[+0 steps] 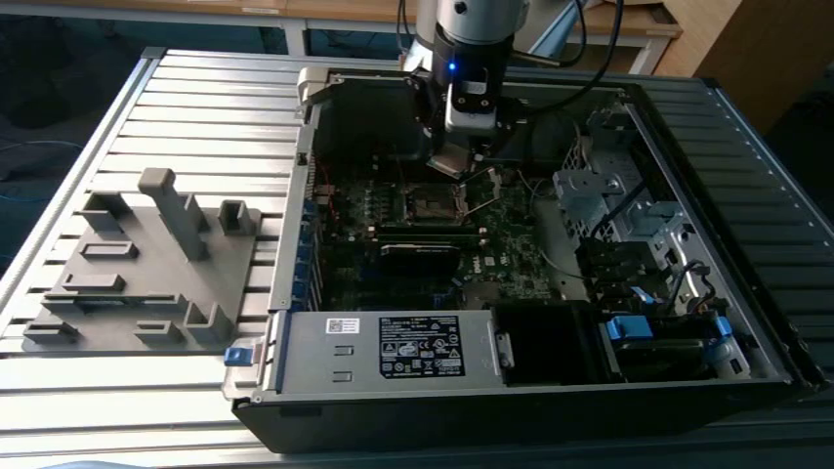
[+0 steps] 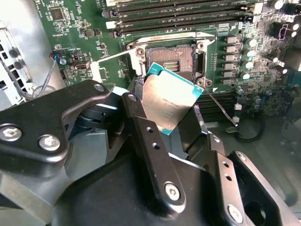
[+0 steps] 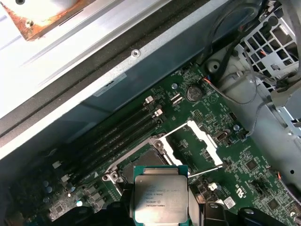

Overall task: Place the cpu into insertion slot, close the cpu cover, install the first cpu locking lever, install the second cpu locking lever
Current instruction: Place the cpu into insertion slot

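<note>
Green mobo (image 2: 84, 19) w/ dark square insertion slot (image 2: 171, 56); hand (image 2: 167, 113) clamps flat silver cpu (image 2: 171, 96) nearby.

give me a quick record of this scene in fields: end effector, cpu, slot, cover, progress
end effector: shut on the cpu, over the motherboard inside the open computer case
cpu: gripped by its edges, metal top showing in both wrist views, held clear of the insertion slot, not seated
insertion slot: empty and uncovered
cpu cover: swung open to one side of the slot
progress: pick-up finished; the cpu is not yet in the slot
</note>
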Tool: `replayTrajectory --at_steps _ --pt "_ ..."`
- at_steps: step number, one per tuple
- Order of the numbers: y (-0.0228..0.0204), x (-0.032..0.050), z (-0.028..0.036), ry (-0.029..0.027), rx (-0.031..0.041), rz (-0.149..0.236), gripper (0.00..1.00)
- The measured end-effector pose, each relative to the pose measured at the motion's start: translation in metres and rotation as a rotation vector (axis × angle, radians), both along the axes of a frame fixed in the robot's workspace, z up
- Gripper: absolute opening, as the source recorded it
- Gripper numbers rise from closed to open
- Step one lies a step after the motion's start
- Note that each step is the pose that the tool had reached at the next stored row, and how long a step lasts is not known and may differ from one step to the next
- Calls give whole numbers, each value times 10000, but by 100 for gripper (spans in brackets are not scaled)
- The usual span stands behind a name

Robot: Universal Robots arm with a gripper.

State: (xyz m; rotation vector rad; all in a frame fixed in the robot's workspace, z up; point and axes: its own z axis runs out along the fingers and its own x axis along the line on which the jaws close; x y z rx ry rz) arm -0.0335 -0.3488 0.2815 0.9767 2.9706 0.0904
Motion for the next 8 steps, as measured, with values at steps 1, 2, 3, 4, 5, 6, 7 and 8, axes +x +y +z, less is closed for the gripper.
replayTrajectory --at_steps 1,2,3,4,5,6,7,8 --pt "0 0 0 0 0 0 54" --pt "0 0 0 0 -1 0 54" --pt "0 0 0 0 -1 -1 54" --pt "0 0 0 0 0 -1 54" --pt "0 0 0 0 0 -4 54" --pt "0 0 0 0 -1 -19 54" --pt "0 0 -1 1 -1 -60 54" --pt "0 0 -1 1 -2 -121 54"
